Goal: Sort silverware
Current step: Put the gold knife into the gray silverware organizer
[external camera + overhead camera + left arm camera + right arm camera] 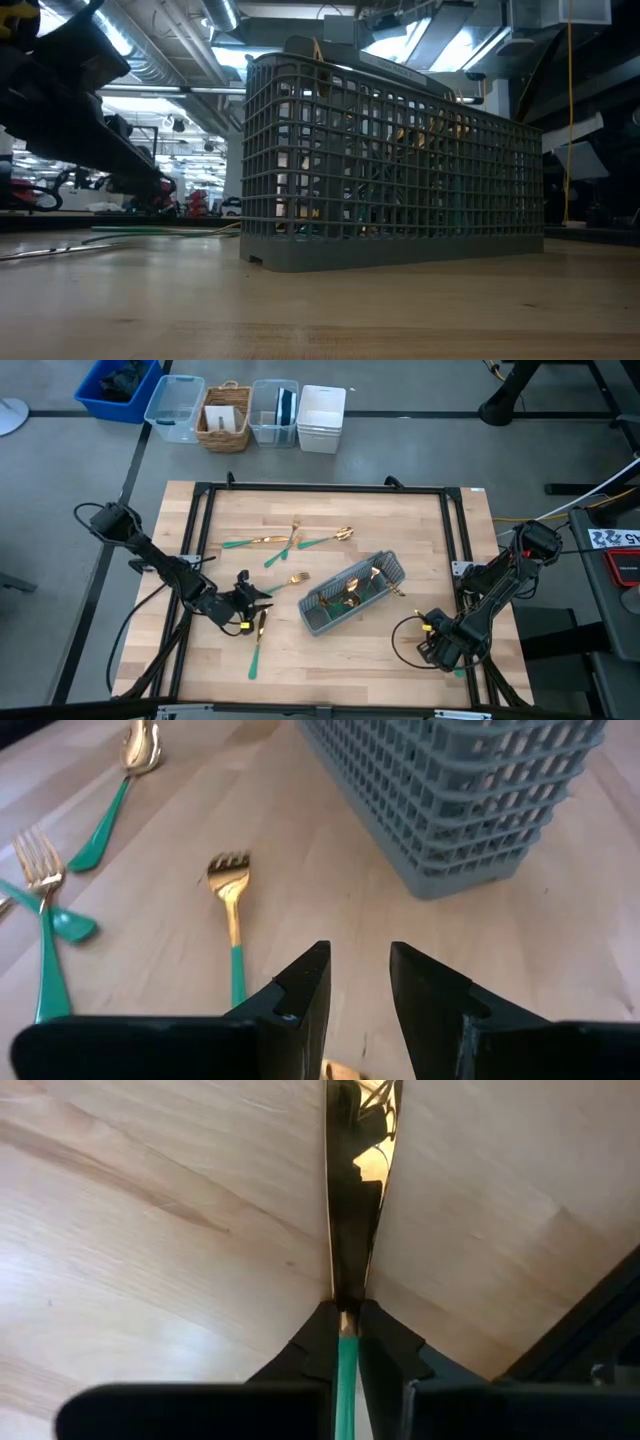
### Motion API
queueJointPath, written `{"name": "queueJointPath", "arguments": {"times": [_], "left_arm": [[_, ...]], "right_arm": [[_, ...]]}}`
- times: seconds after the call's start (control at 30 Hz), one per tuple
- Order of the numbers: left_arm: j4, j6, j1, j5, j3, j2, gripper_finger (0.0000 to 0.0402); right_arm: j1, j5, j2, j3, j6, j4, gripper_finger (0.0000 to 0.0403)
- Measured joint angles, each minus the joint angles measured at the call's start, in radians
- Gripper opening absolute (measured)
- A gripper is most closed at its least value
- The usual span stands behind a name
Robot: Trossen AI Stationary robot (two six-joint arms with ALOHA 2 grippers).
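My right gripper sits low at the near right corner of the worktop, its fingers clenched on a knife: the teal handle runs back between the fingers and the gold blade points forward, just over the wood. My left gripper hovers over the near left part of the worktop with its fingers released and nothing between them. Just ahead of it lies a fork, gold tines pointing away, its teal handle reaching back beside my left finger. Another piece lies right beside this gripper, on its near side. Farther off on the left, a second fork crosses another teal handle, and a spoon lies beyond them. The grey caddy stands near the middle of the worktop, between my two grippers, with several gold-headed pieces already in it.
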Motion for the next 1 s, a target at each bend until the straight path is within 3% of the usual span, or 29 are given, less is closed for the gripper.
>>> {"name": "queueJointPath", "arguments": {"times": [0.47, 1.0], "left_arm": [[0.021, 0.018, 0.0, 0.0, 0.0, 0.0, 0.01], [0.023, 0.01, 0.0, 0.0, 0.0, 0.0, 0.01]], "right_arm": [[0.0, -0.012, -0.018, -0.002, -0.001, 0.004, 0.0031], [0.0, 0.11, -0.096, -0.003, -0.002, 0.008, 0.0031]]}}
